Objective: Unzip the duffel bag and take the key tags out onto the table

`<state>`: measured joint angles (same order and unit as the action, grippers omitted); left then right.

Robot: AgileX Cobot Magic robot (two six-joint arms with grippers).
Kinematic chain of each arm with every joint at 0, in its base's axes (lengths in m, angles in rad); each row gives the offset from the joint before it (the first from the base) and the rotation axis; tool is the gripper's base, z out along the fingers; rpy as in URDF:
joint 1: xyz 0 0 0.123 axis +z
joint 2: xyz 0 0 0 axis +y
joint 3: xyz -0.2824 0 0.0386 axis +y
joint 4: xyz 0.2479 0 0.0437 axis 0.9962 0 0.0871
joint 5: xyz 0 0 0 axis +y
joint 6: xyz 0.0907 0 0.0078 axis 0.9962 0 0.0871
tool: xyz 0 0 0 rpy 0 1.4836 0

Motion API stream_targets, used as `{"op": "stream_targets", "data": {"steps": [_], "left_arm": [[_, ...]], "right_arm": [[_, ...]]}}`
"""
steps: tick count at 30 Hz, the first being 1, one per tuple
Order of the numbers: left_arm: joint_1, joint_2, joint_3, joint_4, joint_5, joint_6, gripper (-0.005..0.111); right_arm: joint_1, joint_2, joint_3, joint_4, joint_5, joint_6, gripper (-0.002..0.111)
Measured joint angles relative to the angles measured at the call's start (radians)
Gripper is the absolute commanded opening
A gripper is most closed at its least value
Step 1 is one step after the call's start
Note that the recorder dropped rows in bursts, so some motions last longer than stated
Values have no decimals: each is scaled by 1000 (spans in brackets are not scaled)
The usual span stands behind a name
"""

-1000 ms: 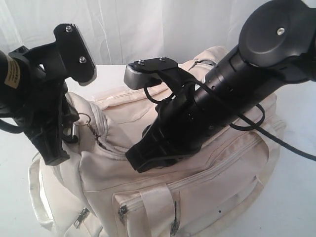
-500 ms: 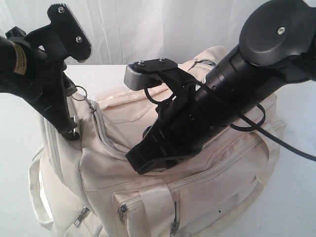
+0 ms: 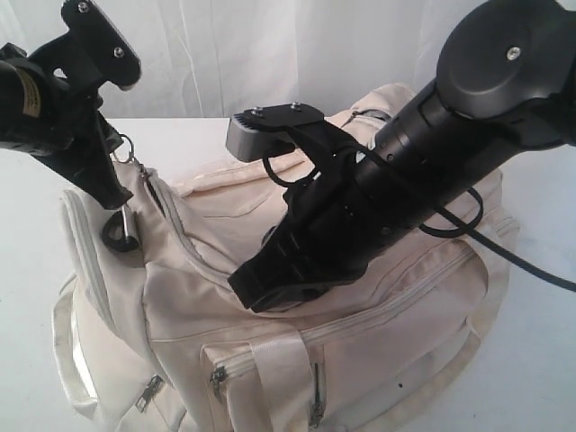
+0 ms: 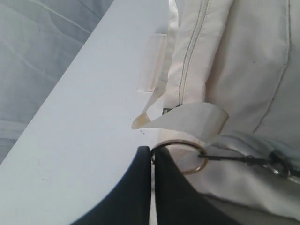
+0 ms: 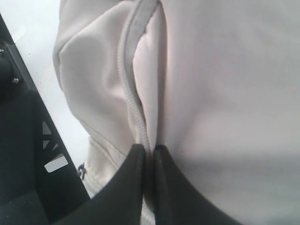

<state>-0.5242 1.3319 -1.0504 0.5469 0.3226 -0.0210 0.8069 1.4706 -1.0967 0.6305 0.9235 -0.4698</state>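
Just unreadable label [image 3: 29, 96] near duffel bag [image 3: 405, 301]

The duffel bag [image 3: 360, 342] runs off the exterior view's lower edge — its top middle hidden behind the right arm [image 3: 423, 162].

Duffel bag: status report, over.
Left gripper shut on pull ring. Right gripper pinching duffel bag fabric beside the zipper. Key tags not in view. No obstruction seen.

Pale curtain [image 3: 270, 54], soft vertical folds, backdrop
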Motion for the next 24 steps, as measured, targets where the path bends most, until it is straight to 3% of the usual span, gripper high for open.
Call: {"op": "stream_targets", "data": {"steps": [9, 24], "left_arm": [[0, 4, -116, -23, 84, 27, 0], [0, 65, -132, 12, 134, 84, 0]], "right_arm": [[0, 0, -9, 0, -31, 0, 0], [0, -87, -9, -52, -24, 18, 0]]}}
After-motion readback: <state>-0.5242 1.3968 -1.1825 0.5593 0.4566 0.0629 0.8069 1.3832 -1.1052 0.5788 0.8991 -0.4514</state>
